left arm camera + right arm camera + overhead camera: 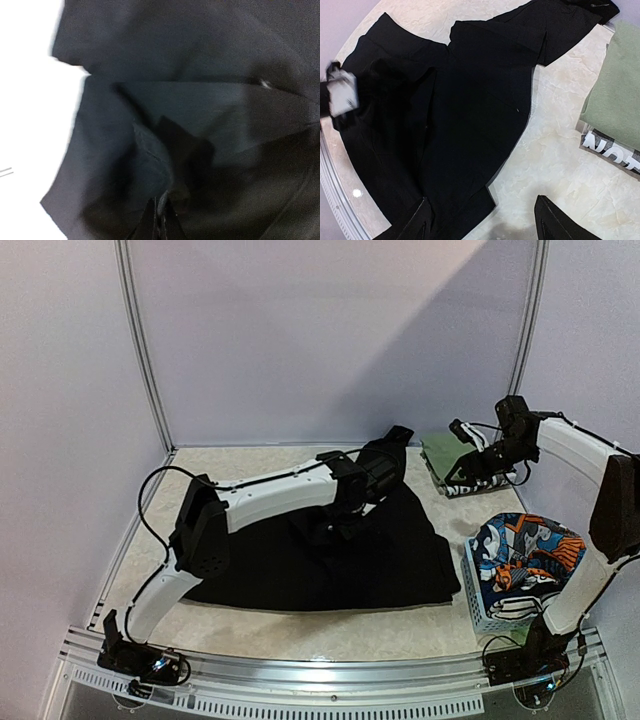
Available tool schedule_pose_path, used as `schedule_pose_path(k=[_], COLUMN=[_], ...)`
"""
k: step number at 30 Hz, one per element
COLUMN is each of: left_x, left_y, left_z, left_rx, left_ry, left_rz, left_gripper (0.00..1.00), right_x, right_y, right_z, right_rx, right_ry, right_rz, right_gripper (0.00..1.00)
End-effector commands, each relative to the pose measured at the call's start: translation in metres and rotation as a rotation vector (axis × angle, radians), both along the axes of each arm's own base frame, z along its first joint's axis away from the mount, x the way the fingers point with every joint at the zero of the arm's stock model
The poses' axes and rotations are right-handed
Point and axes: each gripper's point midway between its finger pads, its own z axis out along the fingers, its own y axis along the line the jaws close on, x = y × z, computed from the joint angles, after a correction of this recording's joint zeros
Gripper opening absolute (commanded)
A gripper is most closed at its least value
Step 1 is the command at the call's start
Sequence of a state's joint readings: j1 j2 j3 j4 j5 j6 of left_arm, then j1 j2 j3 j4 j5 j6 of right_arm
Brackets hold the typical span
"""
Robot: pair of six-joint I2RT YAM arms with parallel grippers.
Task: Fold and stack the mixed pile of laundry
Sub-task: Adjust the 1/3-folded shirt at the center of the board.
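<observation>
Left hand [160, 220] clamps the large plain black cloth garment [330, 570]; right hand [485, 225] hangs with fingers apart. Soft and floppy: likely best gripped at its corners.

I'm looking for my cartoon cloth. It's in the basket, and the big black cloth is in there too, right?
Not quite. The cartoon cloth is in the basket, but the big black cloth lies spread on the table beside it. The top view shows this.
</observation>
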State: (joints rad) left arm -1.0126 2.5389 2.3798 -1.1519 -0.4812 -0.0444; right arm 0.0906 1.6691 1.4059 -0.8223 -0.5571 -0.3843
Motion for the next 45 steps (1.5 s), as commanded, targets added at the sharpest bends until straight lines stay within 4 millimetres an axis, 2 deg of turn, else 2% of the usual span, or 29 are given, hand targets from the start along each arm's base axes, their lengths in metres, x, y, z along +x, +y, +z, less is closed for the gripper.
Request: schedule_pose_path(k=[1, 5, 8, 11, 13, 17, 22, 25, 27, 30, 35, 37, 41, 45], left_x=[0.039, 0.061, 0.070, 0.076, 0.080, 0.095, 0.112, 0.120, 0.124, 0.126, 0.133, 0.137, 0.146, 0.147], left_y=[0.023, 0.042, 0.044, 0.039, 0.036, 0.041, 0.060, 0.057, 0.048, 0.029, -0.001, -0.005, -0.012, -0.021], left_z=[0.102, 0.138, 0.158, 0.173, 0.181, 0.203, 0.234, 0.251, 0.257, 0.256, 0.262, 0.270, 0.290, 0.294], left_rx=[-0.122, -0.157, -0.167, -0.171, -0.172, -0.175, -0.191, -0.223, -0.252, -0.300, -0.351, -0.374, -0.425, -0.466], left_ry=[-0.178, -0.258, -0.304, -0.350, -0.381, -0.455, -0.538, -0.587, -0.616, -0.618, -0.676, -0.709, -0.792, -0.804], left_rz=[0.029, 0.031, -0.004, -0.055, -0.077, -0.058, -0.013, -0.050, -0.079, -0.145, -0.216, -0.215, -0.231, -0.267], left_gripper=[0.00, 0.00, 0.00, 0.00, 0.00, 0.00, 0.00, 0.00, 0.00, 0.00, 0.00, 0.00, 0.00, 0.00], right_x=[-0.010, -0.018, -0.026, -0.044, -0.062, -0.096, -0.111, -0.119, -0.123, -0.124, -0.132, -0.134, -0.126, -0.117], right_y=[0.005, 0.014, 0.025, 0.047, 0.068, 0.107, 0.132, 0.141, 0.145, 0.145, 0.131, 0.124, 0.115, 0.111], right_z=[0.004, 0.008, 0.008, -0.003, -0.012, -0.027, -0.043, -0.056, -0.062, -0.066, -0.067, -0.065, -0.055, -0.053], right_rx=[0.028, 0.078, 0.105, 0.085, 0.079, 0.058, 0.031, 0.008, 0.008, 0.009, -0.047, -0.061, -0.100, -0.129], right_ry=[0.005, 0.018, 0.033, 0.045, 0.062, 0.089, 0.113, 0.135, 0.152, 0.179, 0.176, 0.163, 0.095, 0.065], right_rz=[0.034, 0.075, 0.113, 0.194, 0.277, 0.430, 0.502, 0.527, 0.538, 0.525, 0.518, 0.506, 0.458, 0.434], right_gripper=[0.72, 0.70, 0.68, 0.68, 0.67, 0.67, 0.66, 0.66, 0.66, 0.65, 0.66, 0.66, 0.66, 0.67])
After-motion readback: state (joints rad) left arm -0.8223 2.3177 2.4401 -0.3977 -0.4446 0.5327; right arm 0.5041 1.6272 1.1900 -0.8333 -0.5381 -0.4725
